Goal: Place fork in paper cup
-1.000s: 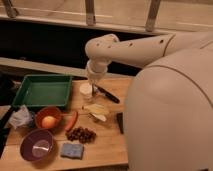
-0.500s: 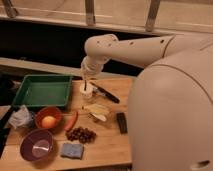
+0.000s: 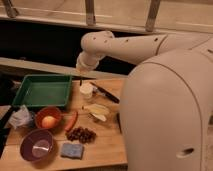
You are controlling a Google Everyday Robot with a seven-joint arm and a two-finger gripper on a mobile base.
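Hand (image 3: 81,76), pinching the fork (image 3: 81,80) upright well above the paper cup (image 3: 86,90), risks tipping this light cup if lowered off-centre.

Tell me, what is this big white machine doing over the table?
The robot's arm reaches over a wooden table, and its gripper, shut, hangs well above the small paper cup. A thin dark piece points down from it toward the cup, probably the fork, though that is hard to make out. Around the cup lie a black-handled knife, a green tray, a red-orange bowl, a purple bowl and a blue sponge.
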